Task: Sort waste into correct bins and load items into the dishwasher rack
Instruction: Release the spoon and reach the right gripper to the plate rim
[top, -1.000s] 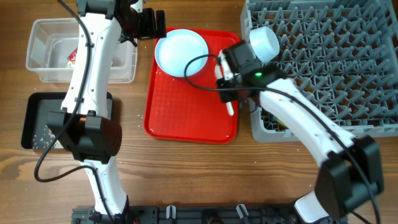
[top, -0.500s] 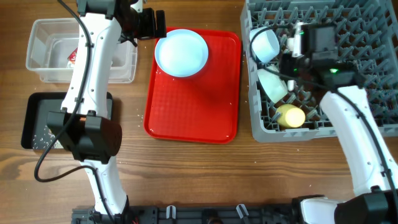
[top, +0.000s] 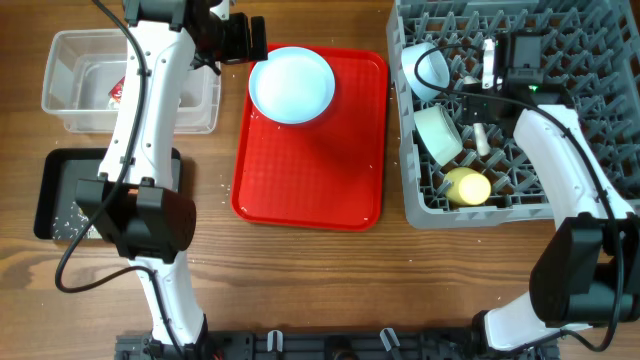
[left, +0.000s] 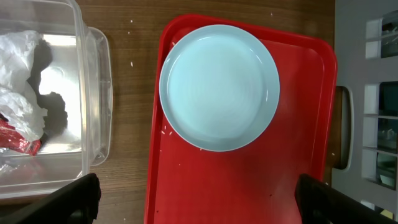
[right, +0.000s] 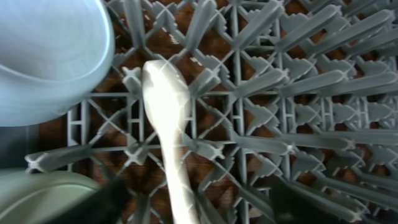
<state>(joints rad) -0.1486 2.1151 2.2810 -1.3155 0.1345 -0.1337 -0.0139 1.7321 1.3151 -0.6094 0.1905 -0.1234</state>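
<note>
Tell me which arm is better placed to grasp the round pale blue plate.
Probably left: the open left tool hovers beside the round pale blue plate; the right tool is away over the grey plastic rack.

No legible text, label, brand, number or sign in any view, red-and-white wrapper (left: 17, 144) in the clear tub (left: 99, 112) too crumpled to make out print, red tray (left: 249, 186), plate (left: 219, 87) and rack (top: 570, 90) unmarked.

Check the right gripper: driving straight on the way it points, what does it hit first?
Probably the white spoon, which lies on the pegs in line with the open right gripper. The grey rack is just beneath it. The gap to the spoon is unclear.
</note>
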